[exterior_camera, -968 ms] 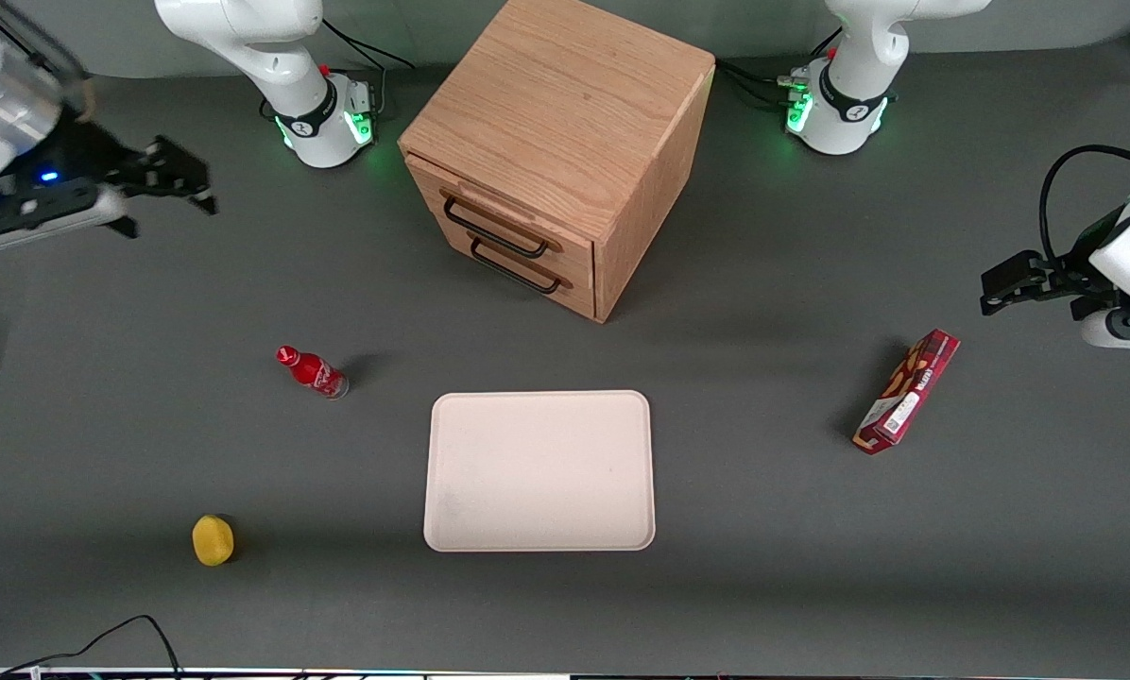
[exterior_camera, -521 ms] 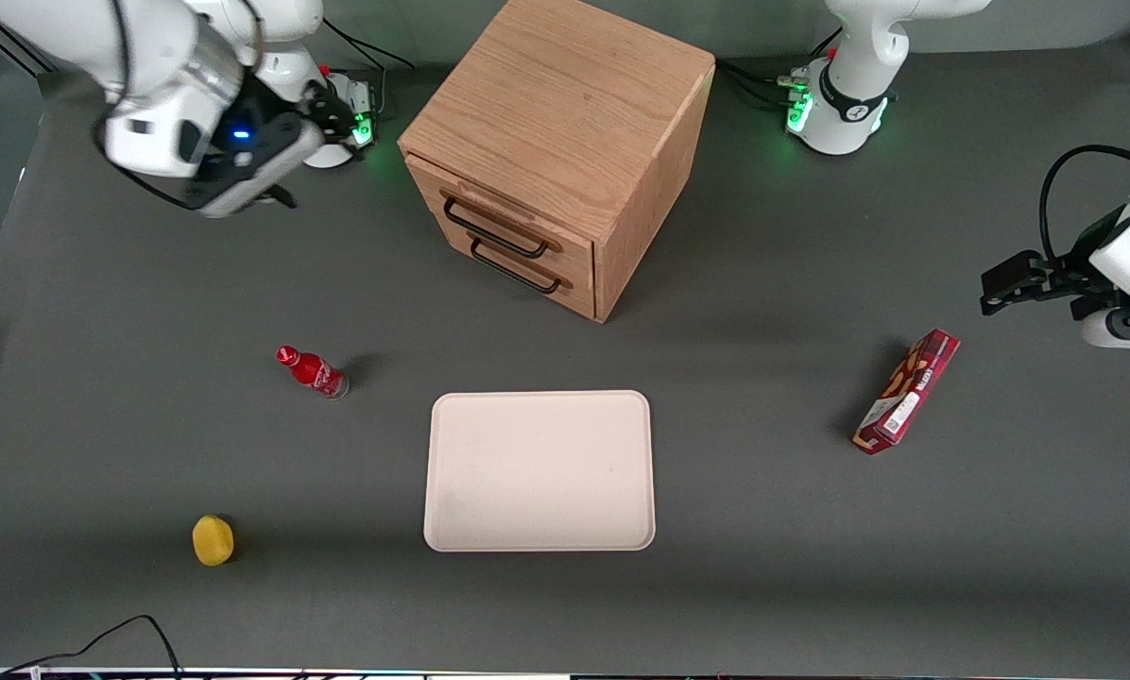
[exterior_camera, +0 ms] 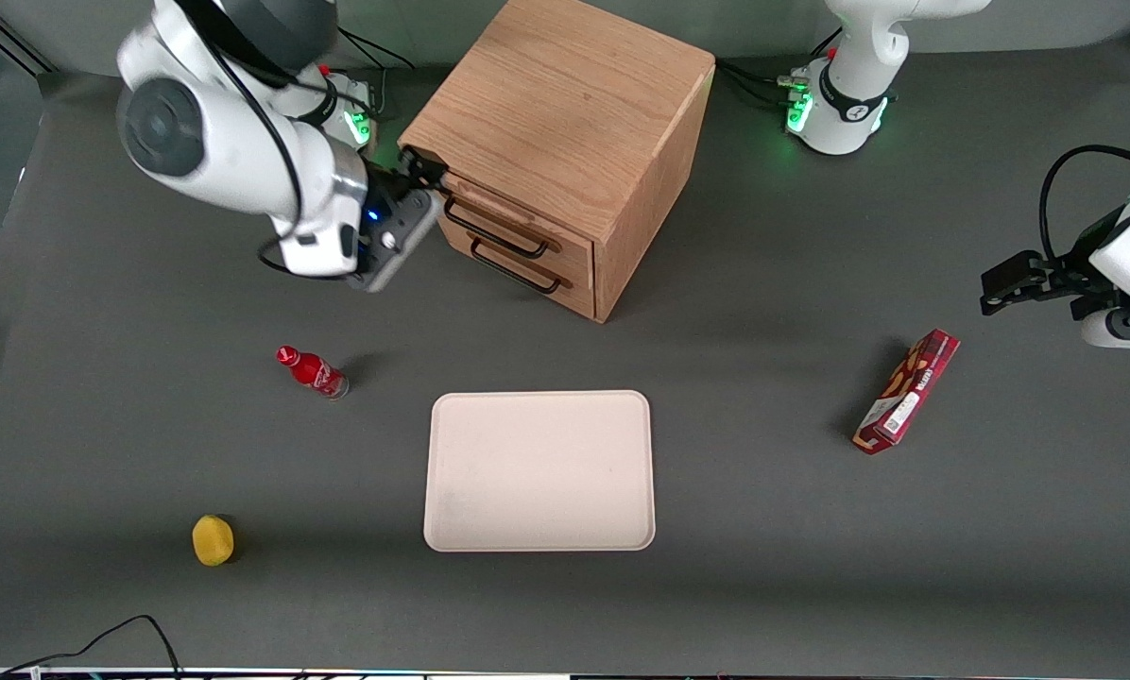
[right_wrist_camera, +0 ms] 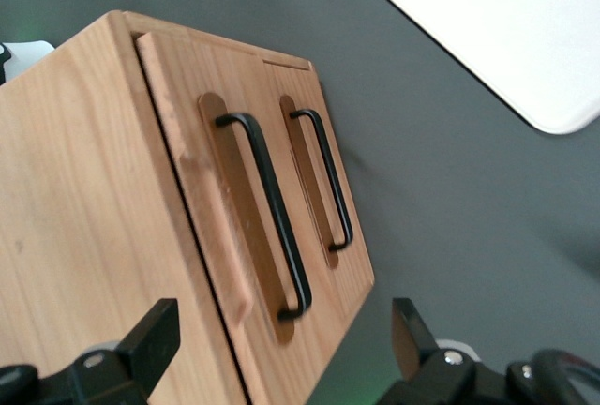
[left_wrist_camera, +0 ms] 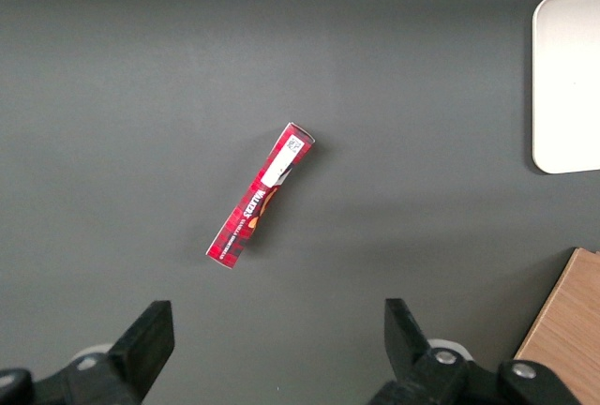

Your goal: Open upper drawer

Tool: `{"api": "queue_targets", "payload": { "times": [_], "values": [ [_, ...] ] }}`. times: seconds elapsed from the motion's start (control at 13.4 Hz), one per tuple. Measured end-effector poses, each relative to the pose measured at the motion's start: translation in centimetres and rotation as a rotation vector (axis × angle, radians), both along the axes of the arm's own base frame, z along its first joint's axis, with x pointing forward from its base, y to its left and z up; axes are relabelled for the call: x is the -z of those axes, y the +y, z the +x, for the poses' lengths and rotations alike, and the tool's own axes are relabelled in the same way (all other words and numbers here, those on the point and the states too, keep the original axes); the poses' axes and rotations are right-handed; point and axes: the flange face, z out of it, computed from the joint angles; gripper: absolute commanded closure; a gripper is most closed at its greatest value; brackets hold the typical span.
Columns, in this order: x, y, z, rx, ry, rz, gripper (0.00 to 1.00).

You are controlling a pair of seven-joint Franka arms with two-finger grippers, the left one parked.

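Observation:
The light-oak cabinet (exterior_camera: 565, 104) stands farther from the front camera than the tray. Its upper drawer (exterior_camera: 518, 219) looks shut and carries a long black bar handle (exterior_camera: 495, 229). The lower drawer's handle (exterior_camera: 520, 270) sits just below. My right gripper (exterior_camera: 425, 174) hovers at the cabinet's front corner toward the working arm's end, higher than the upper drawer. In the right wrist view the upper drawer (right_wrist_camera: 178, 114), its handle (right_wrist_camera: 272, 213) and the lower handle (right_wrist_camera: 323, 180) lie ahead of the gripper (right_wrist_camera: 281, 339). The fingers (right_wrist_camera: 155, 339) are spread wide and hold nothing.
A white tray (exterior_camera: 539, 470) lies nearer the front camera than the cabinet. A red bottle (exterior_camera: 312, 372) and a yellow round object (exterior_camera: 213, 539) lie toward the working arm's end. A red box (exterior_camera: 907, 391) lies toward the parked arm's end, also in the left wrist view (left_wrist_camera: 261, 196).
My right arm has swung in from the table's working-arm end to the cabinet's front corner, and the gripper now points at the drawers. The drawers have not moved.

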Motion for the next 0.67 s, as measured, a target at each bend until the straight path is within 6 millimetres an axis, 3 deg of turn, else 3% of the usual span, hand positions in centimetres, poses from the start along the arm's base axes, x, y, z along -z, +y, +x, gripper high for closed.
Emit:
{"api": "queue_targets", "payload": {
  "times": [0.3,0.67],
  "values": [
    [5.9,2.1,0.3,-0.038,0.029,0.037,0.0],
    [9.3,3.5,-1.2,-0.044,0.022,0.04,0.0]
  ]
}}
